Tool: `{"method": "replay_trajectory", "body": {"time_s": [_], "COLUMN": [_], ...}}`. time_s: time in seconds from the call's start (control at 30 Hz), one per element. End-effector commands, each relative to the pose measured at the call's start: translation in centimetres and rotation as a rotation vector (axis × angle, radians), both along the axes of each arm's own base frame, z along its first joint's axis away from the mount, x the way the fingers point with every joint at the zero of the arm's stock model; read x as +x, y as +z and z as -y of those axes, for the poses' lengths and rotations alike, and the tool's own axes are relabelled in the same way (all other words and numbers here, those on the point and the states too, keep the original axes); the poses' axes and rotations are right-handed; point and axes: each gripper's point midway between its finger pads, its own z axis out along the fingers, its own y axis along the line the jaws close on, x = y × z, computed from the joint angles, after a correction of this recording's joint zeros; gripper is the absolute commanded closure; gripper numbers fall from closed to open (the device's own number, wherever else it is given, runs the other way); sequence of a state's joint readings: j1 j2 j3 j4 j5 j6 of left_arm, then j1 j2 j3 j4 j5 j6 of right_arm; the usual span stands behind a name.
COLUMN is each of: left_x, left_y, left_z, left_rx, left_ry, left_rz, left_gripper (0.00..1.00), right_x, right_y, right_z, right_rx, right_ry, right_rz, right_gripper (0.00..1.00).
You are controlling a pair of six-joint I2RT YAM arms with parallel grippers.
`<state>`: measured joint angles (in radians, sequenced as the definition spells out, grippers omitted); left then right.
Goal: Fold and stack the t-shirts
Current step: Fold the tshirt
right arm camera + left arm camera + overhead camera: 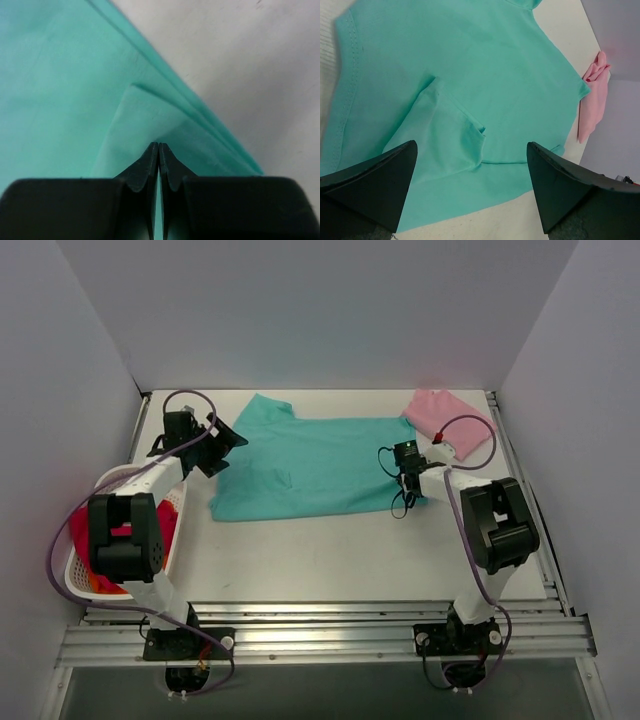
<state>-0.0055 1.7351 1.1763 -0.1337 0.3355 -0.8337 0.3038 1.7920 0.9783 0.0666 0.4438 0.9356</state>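
2 t-shirts: the teal t-shirt (310, 465) is lying spread across the middle of the table (330, 560). The pink t-shirt (445, 418) is sitting folded at the far right corner.
Right gripper (158, 147): its jaws are pressing together on a doubled edge of the teal fabric at the shirt's right side.
Left gripper (471, 147): it is hovering with jaws wide apart above the shirt's left part, near a sleeve, holding nothing.
Step in hand: a fold of the teal shirt is seemingly starting. The left side is needing a matching pinch, low on the cloth, so both edges are travelling together and landing square.
Around: a white basket (75, 575) holding red cloth (85, 530) is standing beside the left arm.
In the way: the pink shirt is lying near the right gripper, so a wide sweep is risking dragging it.
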Motion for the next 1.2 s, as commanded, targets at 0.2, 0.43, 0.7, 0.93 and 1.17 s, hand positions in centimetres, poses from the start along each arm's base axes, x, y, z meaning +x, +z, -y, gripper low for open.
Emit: {"method": "replay_trajectory", "body": {"time_s": [0.2, 0.43, 0.7, 0.93, 1.17], "left_x": [1.0, 1.7, 7.1, 9.1, 13.6], "left_y": [1.2, 3.5, 6.9, 6.7, 9.7], "left_z": [0.2, -0.6, -2.8, -7.2, -3.5], "left_rx": [0.003, 0.086, 0.345, 0.677, 0.679], "left_ry": [-0.022, 0.001, 0.092, 0.239, -0.013], "left_rz": [0.076, 0.178, 0.203, -0.105, 0.113], "left_gripper": [0.05, 0.03, 0.12, 0.36, 0.06], "right_x": [-0.3, 0.0, 2.1, 7.6, 11.2], "right_y": [0.3, 4.4, 15.5, 20.9, 25.1], "right_z": [6.9, 4.8, -0.2, -3.5, -4.2], "right_rx": [-0.059, -0.032, -0.073, -0.044, -0.035], "right_ry": [-0.143, -0.075, 0.051, 0.149, 0.16], "right_rz": [-0.02, 0.118, 0.345, 0.398, 0.513], "right_gripper": [1.0, 0.95, 0.15, 0.14, 0.15]}}
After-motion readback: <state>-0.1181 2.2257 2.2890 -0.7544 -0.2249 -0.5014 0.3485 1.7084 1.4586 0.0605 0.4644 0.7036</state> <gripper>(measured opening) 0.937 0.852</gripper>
